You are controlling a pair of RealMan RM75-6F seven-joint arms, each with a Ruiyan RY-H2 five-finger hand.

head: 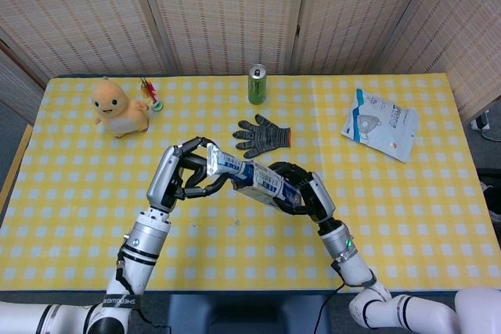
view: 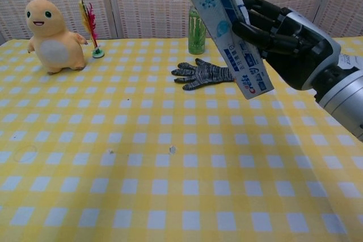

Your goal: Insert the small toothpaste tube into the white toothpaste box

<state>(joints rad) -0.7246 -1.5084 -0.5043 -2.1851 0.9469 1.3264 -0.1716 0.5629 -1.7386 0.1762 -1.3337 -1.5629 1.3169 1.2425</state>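
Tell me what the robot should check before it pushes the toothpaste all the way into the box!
1. Right hand holds the white toothpaste box firmly: ok.
2. Left hand pinches the small toothpaste tube at its outer end: ok.
3. Tube lines up with the box mouth: ok, its inner end meets the box.
4. How far the tube is inside: cannot tell.
5. Box is lifted clear of the table: ok.
6. Black glove and green can are out of the way: ok, both lie behind.
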